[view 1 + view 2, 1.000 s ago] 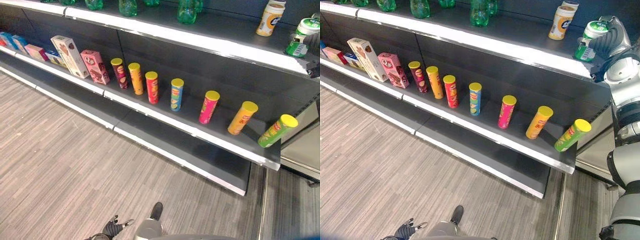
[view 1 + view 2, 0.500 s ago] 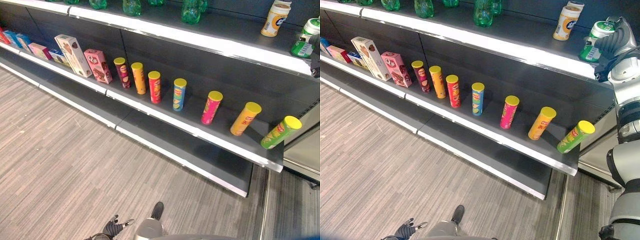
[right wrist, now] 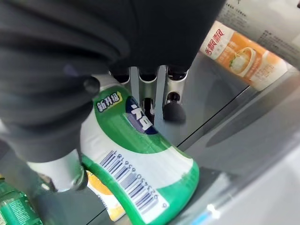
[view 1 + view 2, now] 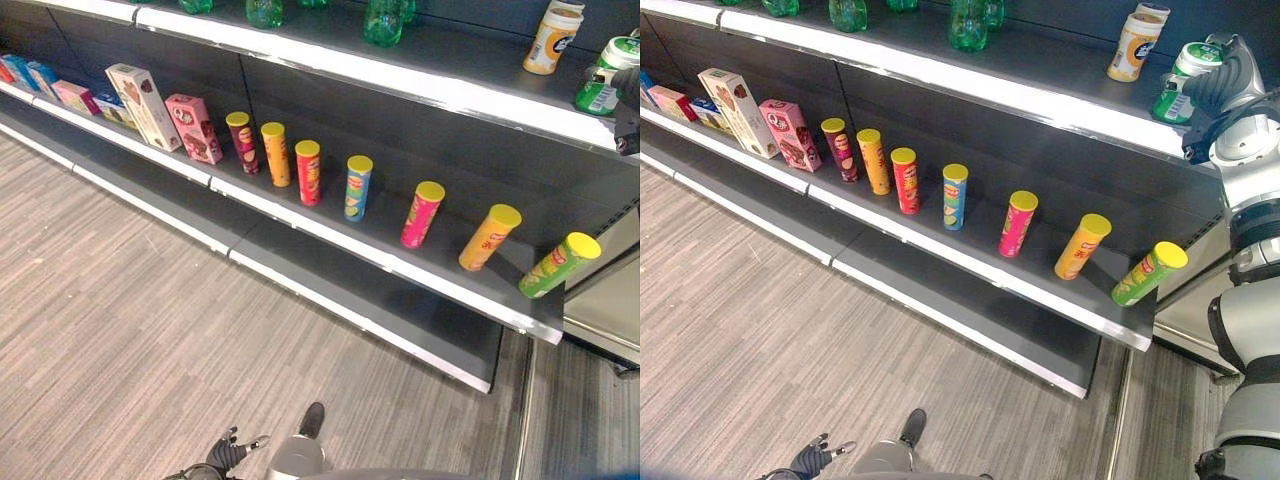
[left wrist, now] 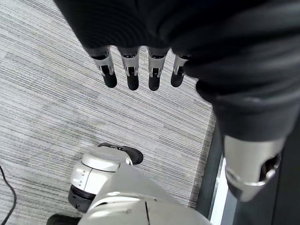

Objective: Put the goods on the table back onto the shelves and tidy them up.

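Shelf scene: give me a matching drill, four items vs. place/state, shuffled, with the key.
Items:
1. green-and-white bottle
2. green tube
3. orange cup
4. left hand

States:
A. low by the floor, fingers relaxed, holding nothing
B. last in the tube row on the middle shelf, at its right end
C. on the top shelf, right hand curled round it
D. free-standing on the top shelf

Pairs: 1-C, 2-B, 3-D, 4-A

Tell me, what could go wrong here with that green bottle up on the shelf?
The right hand grips the green-and-white plastic bottle close to the top dark shelf's pale front edge; released there, it might tip off. The orange-and-white cup stands close to its left, so a push leftward could knock it. Below, the green tube with yellow lid stands upright.
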### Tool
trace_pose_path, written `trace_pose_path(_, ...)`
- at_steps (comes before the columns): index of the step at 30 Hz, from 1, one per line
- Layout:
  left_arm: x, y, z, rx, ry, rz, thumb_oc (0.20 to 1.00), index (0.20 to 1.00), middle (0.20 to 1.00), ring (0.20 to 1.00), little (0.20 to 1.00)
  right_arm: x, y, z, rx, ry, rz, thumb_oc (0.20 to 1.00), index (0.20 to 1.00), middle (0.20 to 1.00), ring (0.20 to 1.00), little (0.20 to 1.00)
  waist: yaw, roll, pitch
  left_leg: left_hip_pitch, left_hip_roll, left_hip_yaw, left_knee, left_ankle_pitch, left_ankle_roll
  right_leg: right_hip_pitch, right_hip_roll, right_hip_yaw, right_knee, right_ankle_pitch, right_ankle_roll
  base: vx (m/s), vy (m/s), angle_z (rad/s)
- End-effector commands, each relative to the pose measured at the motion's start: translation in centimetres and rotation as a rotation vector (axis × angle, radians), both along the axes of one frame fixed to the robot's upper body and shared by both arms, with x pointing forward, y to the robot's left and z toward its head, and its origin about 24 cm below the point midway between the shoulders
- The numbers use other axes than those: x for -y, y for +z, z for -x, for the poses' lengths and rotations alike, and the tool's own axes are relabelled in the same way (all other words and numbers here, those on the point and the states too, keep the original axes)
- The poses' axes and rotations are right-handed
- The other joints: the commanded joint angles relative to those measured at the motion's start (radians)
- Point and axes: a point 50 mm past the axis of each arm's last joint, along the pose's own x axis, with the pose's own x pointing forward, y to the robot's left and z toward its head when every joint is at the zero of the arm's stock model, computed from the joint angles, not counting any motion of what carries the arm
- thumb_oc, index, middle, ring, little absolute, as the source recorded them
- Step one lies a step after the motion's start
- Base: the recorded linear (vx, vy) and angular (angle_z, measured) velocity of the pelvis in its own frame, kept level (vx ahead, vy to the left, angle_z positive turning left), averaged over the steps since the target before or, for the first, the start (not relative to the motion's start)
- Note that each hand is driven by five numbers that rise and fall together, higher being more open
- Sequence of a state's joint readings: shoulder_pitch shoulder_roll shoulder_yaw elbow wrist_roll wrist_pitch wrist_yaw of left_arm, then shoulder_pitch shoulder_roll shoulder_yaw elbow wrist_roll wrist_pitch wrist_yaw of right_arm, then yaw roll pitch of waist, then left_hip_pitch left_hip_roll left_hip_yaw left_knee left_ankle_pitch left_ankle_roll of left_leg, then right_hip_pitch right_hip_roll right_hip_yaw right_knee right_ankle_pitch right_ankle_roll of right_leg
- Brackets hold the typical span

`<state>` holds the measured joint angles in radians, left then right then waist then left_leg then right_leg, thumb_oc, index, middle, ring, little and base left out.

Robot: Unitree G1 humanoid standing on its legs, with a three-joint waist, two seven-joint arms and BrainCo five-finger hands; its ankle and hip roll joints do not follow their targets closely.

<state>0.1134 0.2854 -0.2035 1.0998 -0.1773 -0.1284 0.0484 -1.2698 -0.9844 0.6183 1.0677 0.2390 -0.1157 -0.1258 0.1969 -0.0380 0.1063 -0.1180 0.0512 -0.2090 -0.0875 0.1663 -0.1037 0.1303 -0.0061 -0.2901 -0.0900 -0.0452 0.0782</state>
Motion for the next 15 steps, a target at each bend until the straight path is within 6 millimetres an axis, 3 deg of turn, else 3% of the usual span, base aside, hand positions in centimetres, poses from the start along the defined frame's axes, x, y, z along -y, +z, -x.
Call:
trace_pose_path(1, -0.70, 0.64, -2.31, 0.048, -0.035, -0.035, 1.000, 1.000, 1.000, 1.000, 1.000, -1.15, 3.80, 0.15, 0.109, 0.021, 0.009, 1.000, 1.000, 1.000, 1.000, 1.000, 0.024, -0.037, 0.008, 0.139, 0.048, 0.143, 0.001, -0.155, -0.086, -0.046, -0.051, 0.007, 0.065, -0.059, 0.100, 0.00, 0.000, 0.00)
trace_pose_path(15, -0.79, 0.64, -2.25, 0.044, -0.034, -0.039, 1.000, 1.000, 1.000, 1.000, 1.000, -0.74, 4.71, 0.67, 0.165, 0.003, -0.011, 1.000, 1.000, 1.000, 1.000, 1.000, 0.021, -0.035, 0.005, 0.142, 0.048, 0.150, 0.000, -0.157, -0.083, -0.043, -0.051, 0.007, 0.063, -0.057, 0.103, 0.00, 0.000, 0.00)
